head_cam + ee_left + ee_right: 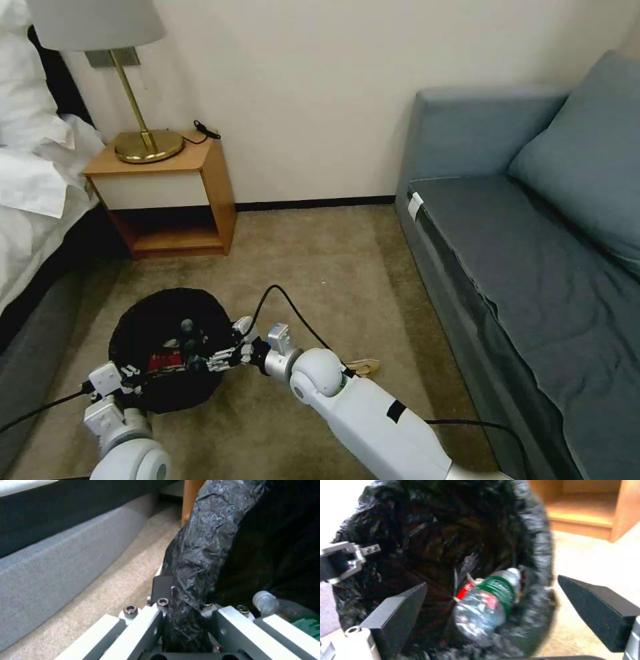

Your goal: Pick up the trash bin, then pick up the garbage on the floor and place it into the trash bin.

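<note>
Trash bin (143,320) sitting low over carpet, near front of wooden nightstand (173,193). Left end effector (186,620) gripping bin's rim, jaws clamped on black liner. Right end effector (491,610) hovering over bin's mouth, fingers (600,615) spread apart, holding nothing. Green-labelled bottle (486,600) lying inside bin beside red wrapper (163,361). Tan paper bag (363,365) lying on carpet beside bin.

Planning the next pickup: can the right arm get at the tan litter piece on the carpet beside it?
Probably yes. The right gripper hangs open and empty over the trash bin; the tan litter piece lies uncovered on the carpet, though tucked close beside that arm.
</note>
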You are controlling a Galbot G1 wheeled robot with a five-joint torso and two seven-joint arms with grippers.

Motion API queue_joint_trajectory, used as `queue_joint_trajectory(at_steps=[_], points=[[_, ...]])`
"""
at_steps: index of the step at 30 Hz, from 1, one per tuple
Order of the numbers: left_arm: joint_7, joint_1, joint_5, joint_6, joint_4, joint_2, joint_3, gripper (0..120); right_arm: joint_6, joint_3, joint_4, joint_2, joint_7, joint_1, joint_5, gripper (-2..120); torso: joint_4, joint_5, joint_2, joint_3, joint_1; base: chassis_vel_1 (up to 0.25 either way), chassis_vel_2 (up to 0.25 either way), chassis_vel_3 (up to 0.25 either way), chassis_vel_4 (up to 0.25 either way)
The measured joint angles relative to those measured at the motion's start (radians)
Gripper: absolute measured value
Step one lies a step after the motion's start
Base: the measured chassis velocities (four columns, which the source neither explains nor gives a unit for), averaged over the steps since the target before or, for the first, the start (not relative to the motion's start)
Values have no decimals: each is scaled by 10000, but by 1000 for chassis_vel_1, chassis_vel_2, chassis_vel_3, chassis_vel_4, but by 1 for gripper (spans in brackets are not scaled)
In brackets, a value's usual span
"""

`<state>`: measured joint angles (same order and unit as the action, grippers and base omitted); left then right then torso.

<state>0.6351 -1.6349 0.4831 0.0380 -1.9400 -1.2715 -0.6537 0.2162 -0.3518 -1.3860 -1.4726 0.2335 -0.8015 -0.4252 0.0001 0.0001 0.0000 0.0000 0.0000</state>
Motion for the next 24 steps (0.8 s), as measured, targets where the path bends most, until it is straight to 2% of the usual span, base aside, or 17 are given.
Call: queue_joint_trajectory(at_steps=[4,6,8,12,14,15,18,24], points=[[0,2,25,-7,17,15,-12,1,21,116,-177,387,66,22,154,100,0,1,0,0,0,0,0,0,0],[1,-22,28,-37,38,35,-32,1,-8,349,-150,997,414,17,1033,100,-1,0,0,0,0,0,0,0,0],[0,-32,28,-38,38,36,-32,1,-14,408,-124,1128,489,0,1206,100,-1,2,0,0,0,0,0,0,0],[0,-79,11,-43,38,39,-29,1,-1,862,-79,2099,977,-496,2118,100,-2,2,0,0,0,0,0,0,0],[0,-79,6,-44,39,39,-23,1,-14,930,-63,2160,1047,-558,2285,100,-2,2,0,0,-1,0,0,0,0],[0,-67,-22,-44,59,37,-10,1,-160,1227,93,2321,1259,-814,3043,100,-2,2,0,0,0,0,0,0,0],[0,-49,-68,-45,85,24,10,1,-456,1754,474,2481,1380,-1302,3965,100,-3,2,0,0,0,0,0,0,0],[-2,-73,-93,-47,84,23,18,1,-604,2133,717,2680,1449,-1648,4406,100,-1,2,0,0,-1,0,0,0,0]])
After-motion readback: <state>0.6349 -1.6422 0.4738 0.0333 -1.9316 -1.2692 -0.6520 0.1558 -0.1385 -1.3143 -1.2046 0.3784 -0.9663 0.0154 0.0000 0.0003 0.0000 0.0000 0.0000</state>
